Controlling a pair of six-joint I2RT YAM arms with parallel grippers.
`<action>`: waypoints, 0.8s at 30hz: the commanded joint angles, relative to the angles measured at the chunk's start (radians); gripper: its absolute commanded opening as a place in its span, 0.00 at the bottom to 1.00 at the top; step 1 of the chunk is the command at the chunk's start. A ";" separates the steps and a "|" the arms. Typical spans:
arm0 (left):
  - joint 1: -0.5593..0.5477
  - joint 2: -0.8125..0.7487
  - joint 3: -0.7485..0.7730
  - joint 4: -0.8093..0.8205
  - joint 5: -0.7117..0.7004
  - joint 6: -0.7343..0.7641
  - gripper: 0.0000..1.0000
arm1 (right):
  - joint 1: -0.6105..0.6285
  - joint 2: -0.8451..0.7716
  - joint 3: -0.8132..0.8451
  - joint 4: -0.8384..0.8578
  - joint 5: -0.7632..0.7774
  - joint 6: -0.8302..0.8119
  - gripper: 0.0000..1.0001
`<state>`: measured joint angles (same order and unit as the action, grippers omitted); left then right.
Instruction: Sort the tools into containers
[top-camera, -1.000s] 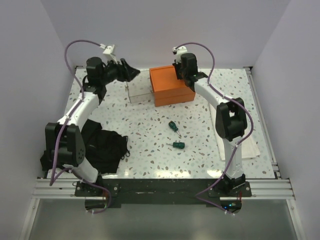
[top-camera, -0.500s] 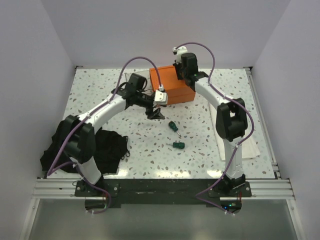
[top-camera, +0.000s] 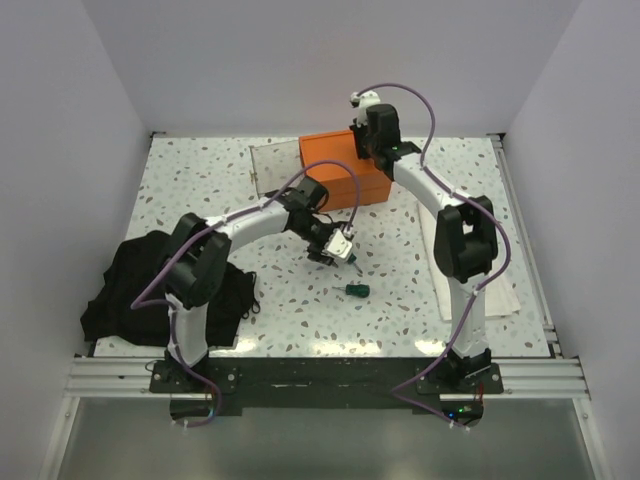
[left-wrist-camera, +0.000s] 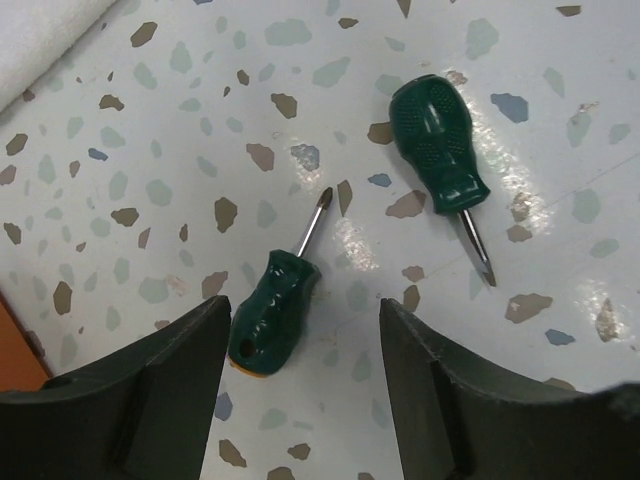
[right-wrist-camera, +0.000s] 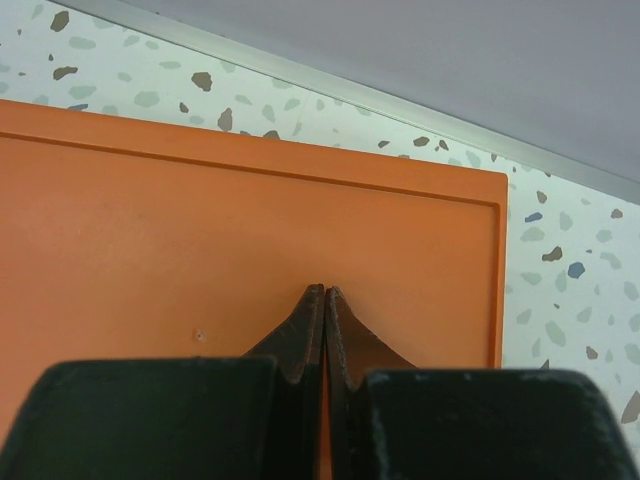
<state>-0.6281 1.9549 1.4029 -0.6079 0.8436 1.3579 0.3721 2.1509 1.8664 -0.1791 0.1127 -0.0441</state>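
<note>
From above, the left end effector (top-camera: 335, 250) hangs low over the middle of the table (top-camera: 200, 190). The clear bin (top-camera: 272, 168) stands beside the orange box (top-camera: 322, 150).

The left wrist view shows its fingers apart above a stubby green screwdriver (left-wrist-camera: 268, 318). Another green screwdriver (left-wrist-camera: 440, 150) lies near.

In the right wrist view, the right end effector (right-wrist-camera: 325, 295) is closed, holding nothing, over the orange box (right-wrist-camera: 200, 200).

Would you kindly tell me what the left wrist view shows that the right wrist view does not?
Left wrist only: a stubby green screwdriver lying by the gap of the open left end effector, and a second screwdriver beyond it. Right wrist only: the shut right end effector over the flat top of the orange box. Both: the speckled table; an orange sliver at the left wrist view's edge may be that box.
</note>
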 joint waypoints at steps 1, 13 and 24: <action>-0.022 0.039 -0.004 0.212 -0.004 -0.046 0.66 | -0.018 0.001 -0.019 -0.189 -0.011 0.036 0.00; -0.053 0.228 0.150 0.064 -0.129 -0.121 0.48 | -0.032 -0.006 -0.015 -0.200 -0.042 0.085 0.00; -0.045 -0.025 0.006 0.165 -0.022 -0.267 0.00 | -0.036 -0.008 -0.032 -0.195 -0.031 0.073 0.00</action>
<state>-0.6746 2.1250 1.5101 -0.5873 0.7387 1.2205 0.3470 2.1380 1.8698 -0.2222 0.0681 0.0273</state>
